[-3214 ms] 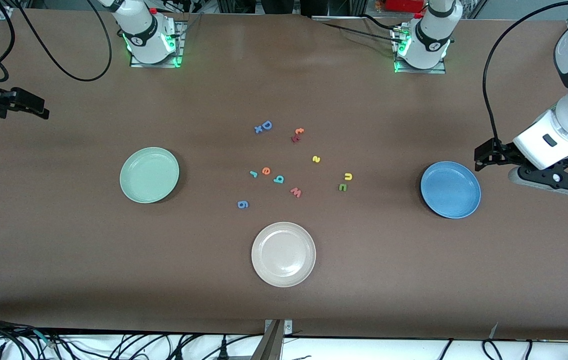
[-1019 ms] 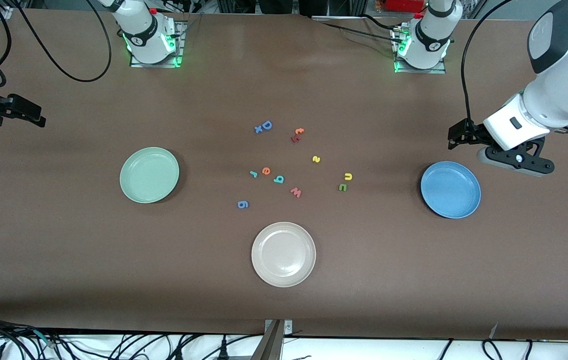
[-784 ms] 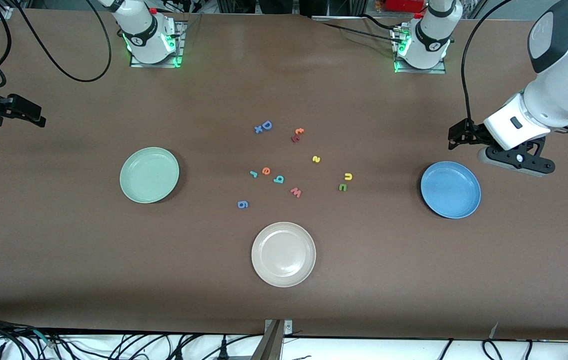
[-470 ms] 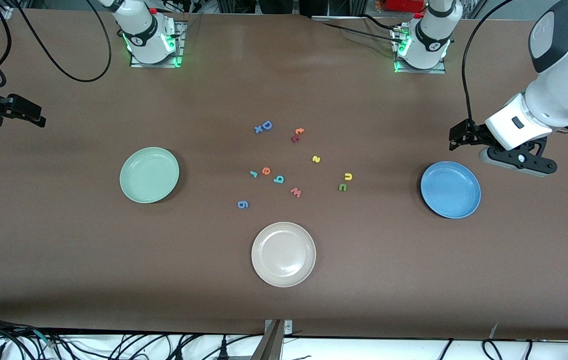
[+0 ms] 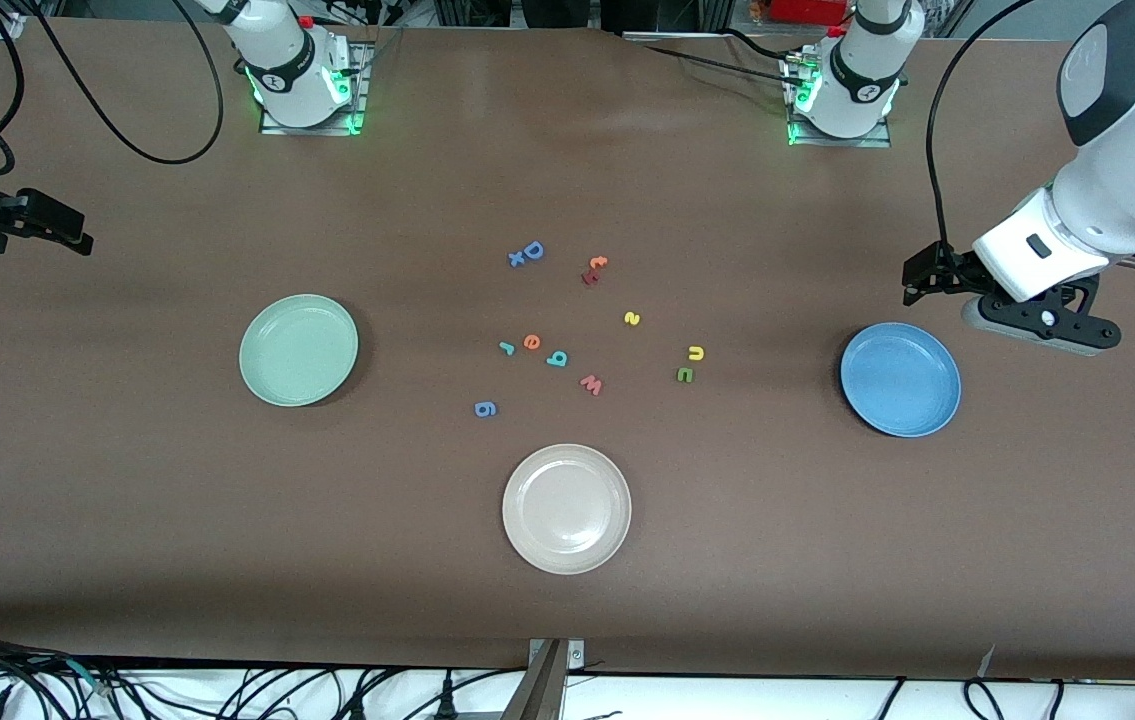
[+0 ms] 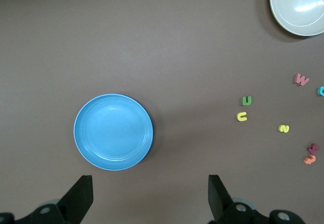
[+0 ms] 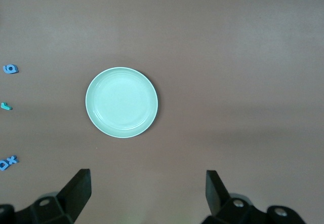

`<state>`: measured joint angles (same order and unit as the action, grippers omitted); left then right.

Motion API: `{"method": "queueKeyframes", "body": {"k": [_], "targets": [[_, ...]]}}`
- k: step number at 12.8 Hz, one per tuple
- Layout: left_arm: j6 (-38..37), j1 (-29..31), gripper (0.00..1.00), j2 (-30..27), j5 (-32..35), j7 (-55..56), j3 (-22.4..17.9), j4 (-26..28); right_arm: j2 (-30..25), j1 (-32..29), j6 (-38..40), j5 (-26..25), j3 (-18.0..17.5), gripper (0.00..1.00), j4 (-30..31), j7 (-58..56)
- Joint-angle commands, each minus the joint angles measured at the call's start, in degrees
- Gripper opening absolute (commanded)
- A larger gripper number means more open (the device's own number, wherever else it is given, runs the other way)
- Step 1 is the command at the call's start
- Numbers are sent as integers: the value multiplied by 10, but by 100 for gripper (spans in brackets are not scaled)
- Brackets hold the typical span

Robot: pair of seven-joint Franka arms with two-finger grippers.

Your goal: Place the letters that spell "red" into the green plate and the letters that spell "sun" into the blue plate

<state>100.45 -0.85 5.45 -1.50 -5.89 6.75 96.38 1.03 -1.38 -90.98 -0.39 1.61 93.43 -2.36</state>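
Observation:
The teal "r" (image 5: 506,347), orange "e" (image 5: 531,342) and teal "d" (image 5: 557,359) lie together mid-table. The yellow "s" (image 5: 632,318), yellow "u" (image 5: 695,353) and green "n" (image 5: 685,375) lie toward the left arm's end. Both the green plate (image 5: 298,349) and the blue plate (image 5: 900,379) hold nothing. My left gripper (image 6: 150,193) hangs open over bare table beside the blue plate (image 6: 113,132). Open too, my right gripper (image 7: 147,188) hovers high near the right arm's end of the table, off the green plate (image 7: 121,102).
A beige-white plate (image 5: 566,508) sits nearest the front camera. Stray letters lie around the group: a pinkish "w" (image 5: 591,384), a blue "g" (image 5: 486,408), a blue "D" (image 5: 533,250) and an orange-and-red pair (image 5: 594,269).
The left hand has drifted slightly beside the blue plate. The right hand shifted a little. Letters and plates have not moved.

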Motion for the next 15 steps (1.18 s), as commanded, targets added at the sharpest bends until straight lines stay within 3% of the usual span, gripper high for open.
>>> {"method": "queueKeyframes", "body": {"k": [1, 9, 12, 15], "targets": [[7, -3, 100, -15, 15, 0, -2, 13, 6, 1, 3, 0, 2, 100, -11, 1], [7, -4, 100, -15, 15, 0, -2, 12, 15, 1, -14, -2, 2, 100, -15, -2], [8, -4, 100, -15, 15, 1, -2, 12, 13, 1, -19, 29, 2, 100, -17, 5], [8, -3, 100, -15, 15, 0, -2, 12, 9, 0, -10, 29, 4, 100, -16, 3]]}}
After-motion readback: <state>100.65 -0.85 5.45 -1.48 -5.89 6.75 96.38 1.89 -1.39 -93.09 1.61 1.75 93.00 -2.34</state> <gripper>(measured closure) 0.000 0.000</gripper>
